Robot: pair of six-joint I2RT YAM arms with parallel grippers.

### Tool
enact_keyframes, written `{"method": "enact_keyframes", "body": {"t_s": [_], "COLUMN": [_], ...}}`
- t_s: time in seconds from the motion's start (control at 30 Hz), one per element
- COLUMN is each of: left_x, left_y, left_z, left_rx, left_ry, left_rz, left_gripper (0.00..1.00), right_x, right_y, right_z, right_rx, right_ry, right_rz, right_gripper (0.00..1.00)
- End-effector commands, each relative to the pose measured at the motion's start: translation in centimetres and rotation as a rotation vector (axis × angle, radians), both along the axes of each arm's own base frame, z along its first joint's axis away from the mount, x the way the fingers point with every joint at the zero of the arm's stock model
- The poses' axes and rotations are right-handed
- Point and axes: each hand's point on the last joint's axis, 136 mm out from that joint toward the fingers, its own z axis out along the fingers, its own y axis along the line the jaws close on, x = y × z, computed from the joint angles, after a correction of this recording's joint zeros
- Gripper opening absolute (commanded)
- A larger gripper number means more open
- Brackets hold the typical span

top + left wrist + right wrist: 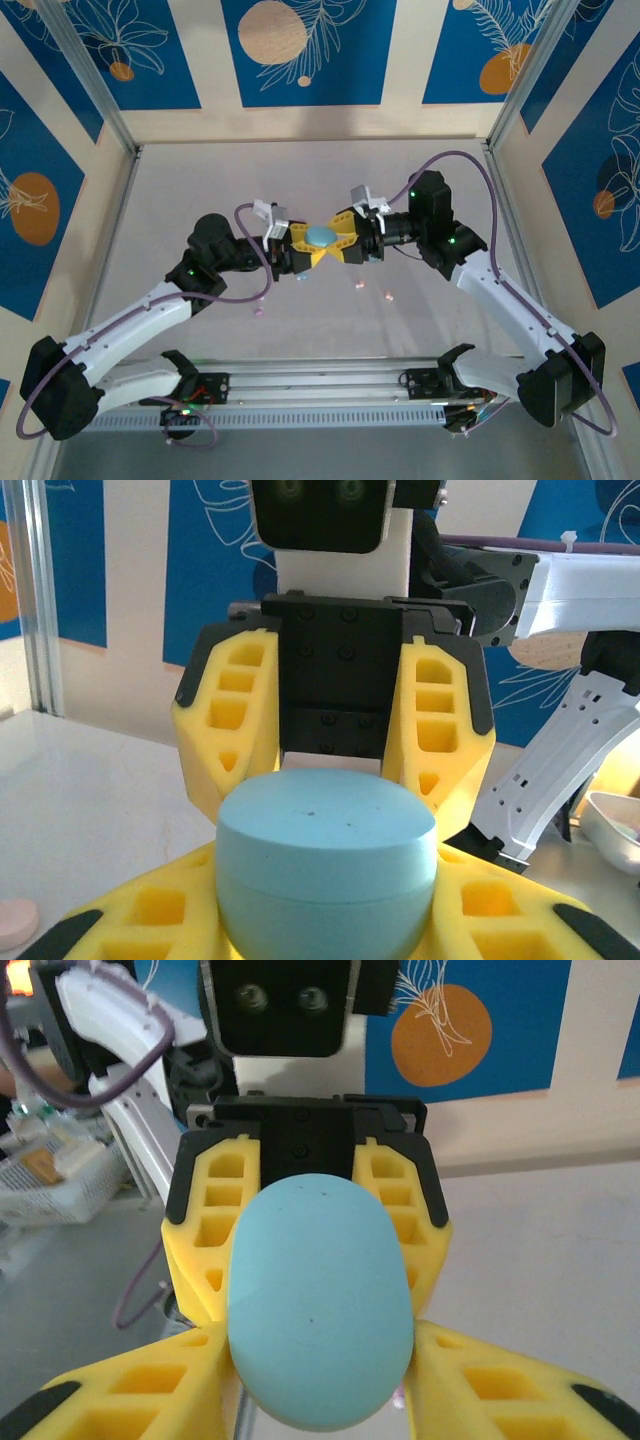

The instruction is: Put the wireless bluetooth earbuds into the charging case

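Observation:
A light blue pebble-shaped charging case (320, 236) hangs above the table's middle, lid closed, between both yellow-fingered grippers. My left gripper (308, 247) is shut on the case (325, 860), its fingertips pressed against the two sides. My right gripper (338, 240) faces it from the other end. Its fingers (230, 730) are splayed and flank the case (318, 1310) loosely. Tiny earbuds lie on the table below: a lilac-pink one (260, 311), two more (354, 287) (389, 296) and a light blue one (300, 279).
Metal posts and patterned walls close in the table on three sides. A rail (320, 385) runs along the near edge between the arm bases. A peach rounded object (15, 920) lies on the table at the left wrist view's lower left. A white dish (615, 830) sits at its right edge.

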Motion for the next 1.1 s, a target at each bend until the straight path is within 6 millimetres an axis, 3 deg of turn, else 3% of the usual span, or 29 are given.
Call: {"method": "enact_keyframes", "body": {"t_s": [0.0,0.3,0.5,0.77,0.93,1.07], "left_x": [-1.7,-1.9,-1.8,-0.5,0.4,0.6], "left_y": [0.3,0.3,0.4,0.8,1.2,1.4], "left_z": [1.3,1.4,1.7,1.3,1.2,1.0], "left_rx": [-0.034,-0.055,-0.086,-0.125,-0.157,-0.173], "left_ry": [-0.124,-0.133,-0.132,-0.100,-0.081,-0.073], "left_rz": [-0.041,-0.048,-0.034,0.054,0.111,0.126], "left_gripper": [0.24,0.23,0.23,0.23,0.23,0.23], "right_x": [2.2,4.3,6.4,4.5,4.2,4.5], "right_y": [-0.3,-0.6,-0.6,-0.3,-2.0,-3.6], "right_z": [0.7,1.0,-0.2,1.7,4.0,4.6], "right_rx": [-0.011,-0.008,-0.057,-0.027,0.045,0.075], "right_ry": [0.150,0.314,0.422,0.370,0.273,0.237], "right_rz": [-0.104,-0.175,-0.283,-0.218,-0.334,-0.450], "right_gripper": [0.48,0.55,0.57,0.60,0.67,0.70]}}
